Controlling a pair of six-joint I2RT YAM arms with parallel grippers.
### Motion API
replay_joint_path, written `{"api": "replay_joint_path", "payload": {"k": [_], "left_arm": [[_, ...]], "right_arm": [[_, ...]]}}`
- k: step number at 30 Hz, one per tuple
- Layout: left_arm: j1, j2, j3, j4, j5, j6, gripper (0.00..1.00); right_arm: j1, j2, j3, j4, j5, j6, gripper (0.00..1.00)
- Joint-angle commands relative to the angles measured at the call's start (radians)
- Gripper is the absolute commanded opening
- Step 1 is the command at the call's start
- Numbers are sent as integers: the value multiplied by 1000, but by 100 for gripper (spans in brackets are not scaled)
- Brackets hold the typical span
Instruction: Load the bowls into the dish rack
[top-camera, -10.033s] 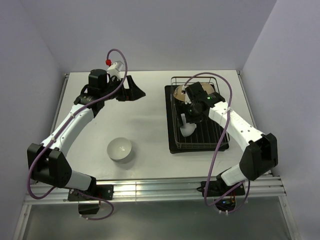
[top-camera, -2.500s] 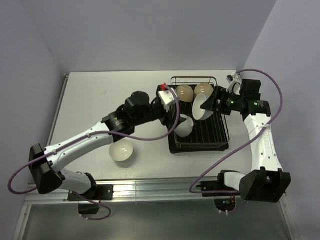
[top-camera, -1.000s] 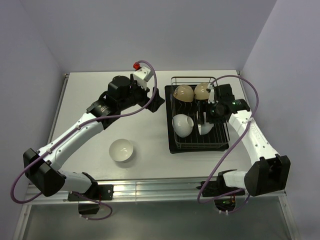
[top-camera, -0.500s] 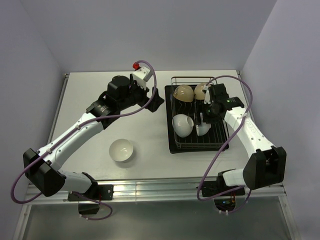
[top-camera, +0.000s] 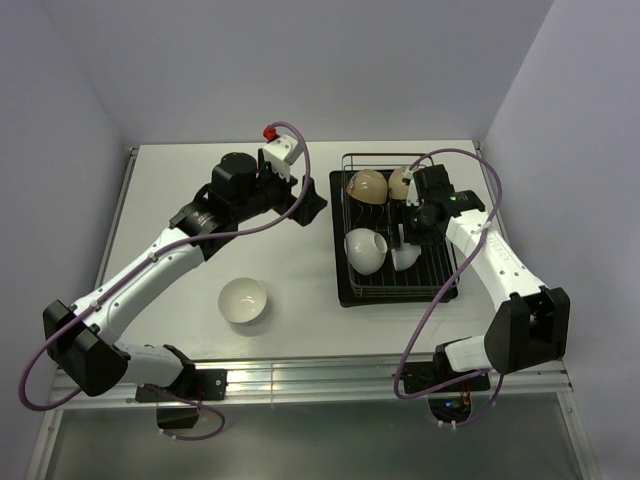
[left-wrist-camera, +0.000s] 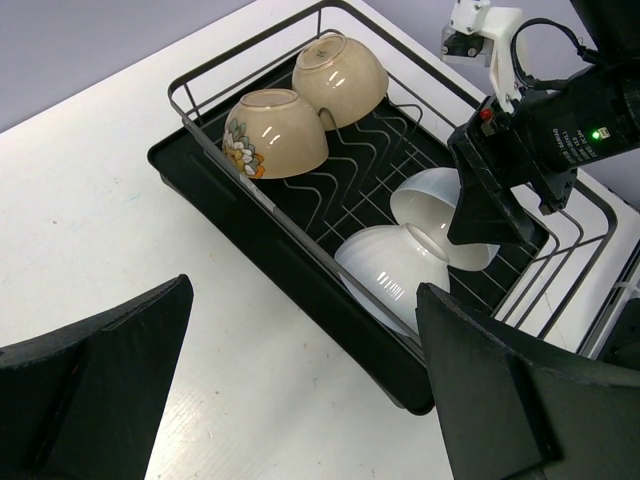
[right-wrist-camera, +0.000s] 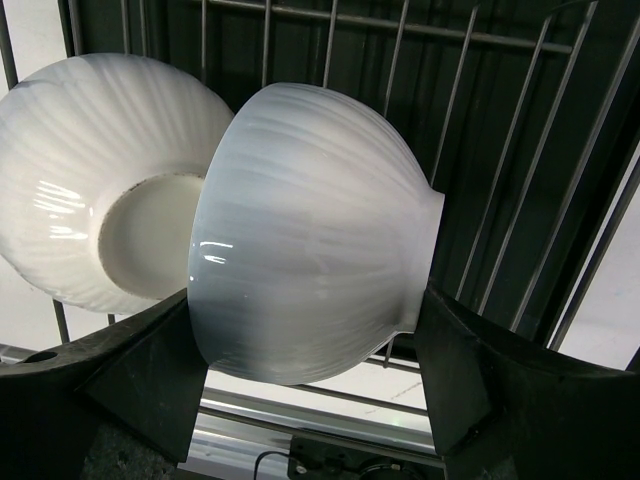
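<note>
Your right jaws lowered the white bowl (right-wrist-camera: 310, 240), still clamped, into the dish rack (top-camera: 342, 285). Left jaws gaped empty; the last bowl (top-camera: 242, 299) waited.

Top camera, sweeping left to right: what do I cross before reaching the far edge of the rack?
loose bowl → left pincer → rack → racked white bowl → held bowl

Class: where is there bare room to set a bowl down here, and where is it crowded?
Free: the wire strip between the tan bowls and the white bowls in the dish rack; the table between the loose bowl and the rack. Crowded: the rack's near end.
</note>
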Motion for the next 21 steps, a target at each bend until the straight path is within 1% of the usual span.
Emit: {"api": "replay_joint_path", "payload": {"k": [1,3,6,7,21], "left_arm": [[6,-42,-7,18,15,-1,99],[6,-47,-15,23,25,-7,99],[6,-50,-21,21,24,-10,99],[6,-51,-22,20,22,-10,100],[12,-76,-49,9,33,-5,99]], "right_arm": [[26,7,43,10,-56,14,76],[27,9,44,10,-61,17,81],[34,14,52,-1,-74,16,92],[35,14,55,-3,-77,14,99],[40,-28,92,-16,-127,22,100]]}}
